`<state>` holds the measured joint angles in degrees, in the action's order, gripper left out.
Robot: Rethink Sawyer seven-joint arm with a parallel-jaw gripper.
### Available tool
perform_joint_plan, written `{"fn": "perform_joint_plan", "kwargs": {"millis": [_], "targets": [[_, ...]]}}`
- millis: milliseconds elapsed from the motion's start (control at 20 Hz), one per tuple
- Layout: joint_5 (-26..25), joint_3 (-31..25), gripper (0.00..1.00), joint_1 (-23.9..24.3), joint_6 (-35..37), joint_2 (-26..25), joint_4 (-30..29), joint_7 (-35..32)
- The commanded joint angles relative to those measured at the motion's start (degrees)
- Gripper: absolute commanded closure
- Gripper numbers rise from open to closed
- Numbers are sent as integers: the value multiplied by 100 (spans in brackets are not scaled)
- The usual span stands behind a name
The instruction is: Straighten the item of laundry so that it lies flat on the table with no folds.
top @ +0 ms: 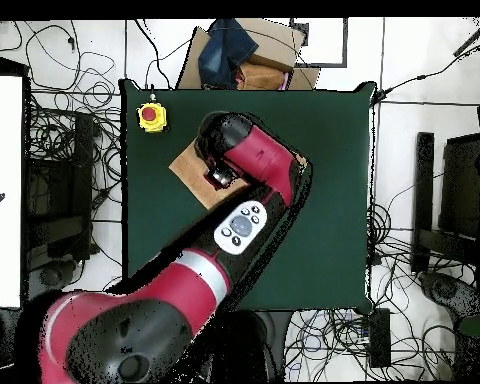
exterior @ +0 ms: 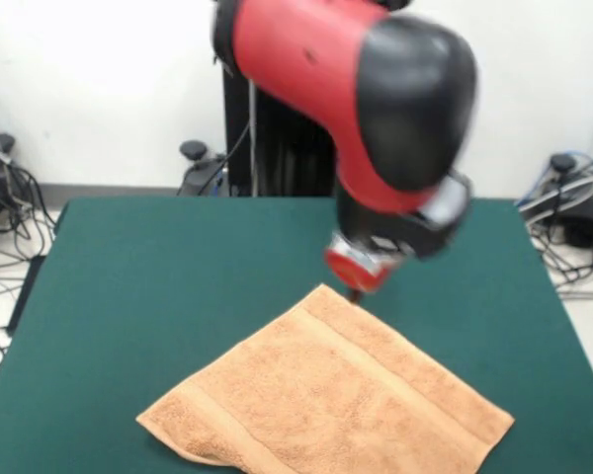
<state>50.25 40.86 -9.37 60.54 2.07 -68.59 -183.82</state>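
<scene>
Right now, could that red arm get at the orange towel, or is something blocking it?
Probably yes. In the front view the tool lines up with the towel's far corner, and nothing lies between them on the table. Whether its tip touches the cloth, I cannot tell.

Front and overhead views, both on table (exterior: 158,267)

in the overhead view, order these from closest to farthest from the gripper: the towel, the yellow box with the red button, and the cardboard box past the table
1. Towel, right under the gripper.
2. Yellow box with the red button, on the table near its upper left corner.
3. Cardboard box, beyond the table's top edge.
</scene>
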Motion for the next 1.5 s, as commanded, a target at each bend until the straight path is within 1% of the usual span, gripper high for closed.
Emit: {"fn": "perform_joint_plan", "kwargs": {"millis": [50,200,350,450,600,700,750,800,1000,1100,1150,1200,1300,1450,1500], "targets": [[-877,-1116,0,271,-1760,1237,-2939,2775],[-1073,-1530,0,637,-2788,1714,-3842,3330],[-1345,-2230,0,1233,-4106,2178,-4820,3659],[-1699,-2631,0,1614,-4898,2438,-5431,3561],[-2325,-3141,0,2233,-5791,2705,-6211,3242],[-2791,-3210,0,2505,-6097,2770,-6459,2953],[-3074,-3356,0,2798,-6320,2793,-6578,2862],[-3295,-3349,0,2918,-6379,2848,-6639,2771],[-3827,-3129,0,3043,-6100,3191,-6750,2573],[-3936,-2894,0,2842,-5828,3271,-6637,2573],[-3963,-2861,0,2787,-5712,3315,-6574,2537],[-3869,-2606,0,2439,-5464,3317,-6347,2501],[-3783,-2614,0,2283,-5232,3335,-6033,2380],[-3915,-2793,0,2556,-4831,3529,-5675,2592],[-4001,-2918,0,2757,-4645,3693,-5646,2737]]}}
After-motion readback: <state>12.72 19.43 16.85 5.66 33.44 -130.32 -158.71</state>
